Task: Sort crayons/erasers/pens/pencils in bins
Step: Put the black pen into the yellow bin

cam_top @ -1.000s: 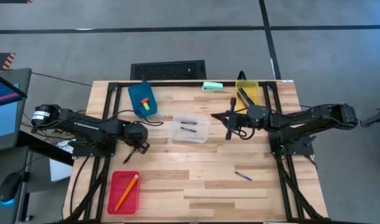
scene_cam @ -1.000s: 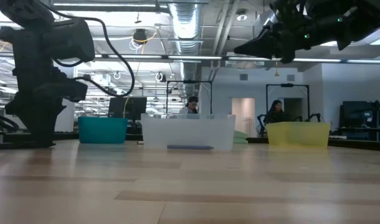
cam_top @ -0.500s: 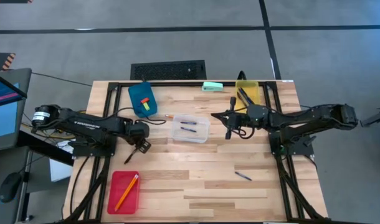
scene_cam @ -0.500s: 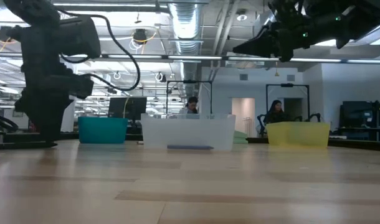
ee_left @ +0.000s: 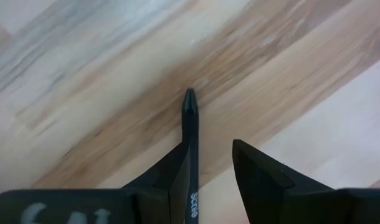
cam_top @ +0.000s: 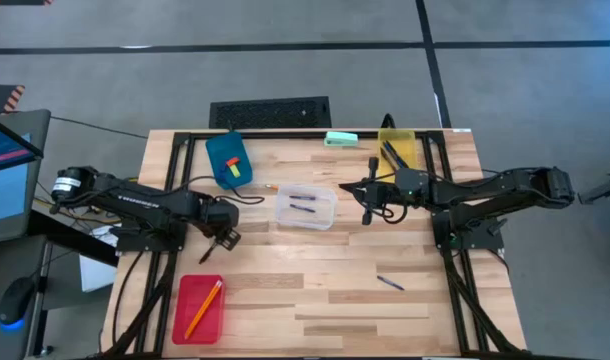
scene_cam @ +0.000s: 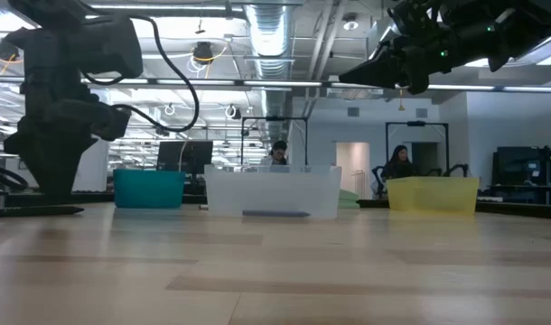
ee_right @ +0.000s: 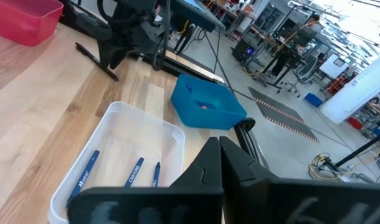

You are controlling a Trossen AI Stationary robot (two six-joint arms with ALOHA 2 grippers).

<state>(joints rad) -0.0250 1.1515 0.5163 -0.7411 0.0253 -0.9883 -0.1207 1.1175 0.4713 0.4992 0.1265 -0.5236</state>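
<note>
My left gripper (cam_top: 223,240) (ee_left: 210,149) is open low over the table's left half. A dark pen (ee_left: 190,134) (cam_top: 209,252) runs along the inner side of one finger and points toward the near-left corner. My right gripper (cam_top: 347,186) (ee_right: 218,144) (scene_cam: 346,70) hangs shut and empty, high up to the right of the clear bin (cam_top: 305,208), which holds blue pens (ee_right: 135,171). The blue bin (cam_top: 229,160) holds yellow and orange-red erasers. In the red bin (cam_top: 200,308) lies an orange pencil (cam_top: 204,306). Dark sticks lie in the yellow bin (cam_top: 396,148). Another pen (cam_top: 390,283) lies loose on the table. My left gripper has one finger lying along the dark pen's shaft (ee_left: 191,180); I cannot tell whether it touches. A clear gap separates the pen from the other finger (ee_left: 255,174). The fingers slant down toward the table and lie along the pen, not across it.
A flat mint-green object (cam_top: 340,138) lies at the far edge beside the yellow bin. A small orange piece (cam_top: 270,187) lies left of the clear bin. A black slab (cam_top: 270,112) sits beyond the far edge. Bare wood spans the near middle of the table.
My left arm has swayed slightly toward the table's right and back to the left over the dark pen. The pen and the bins have stayed where they were.
</note>
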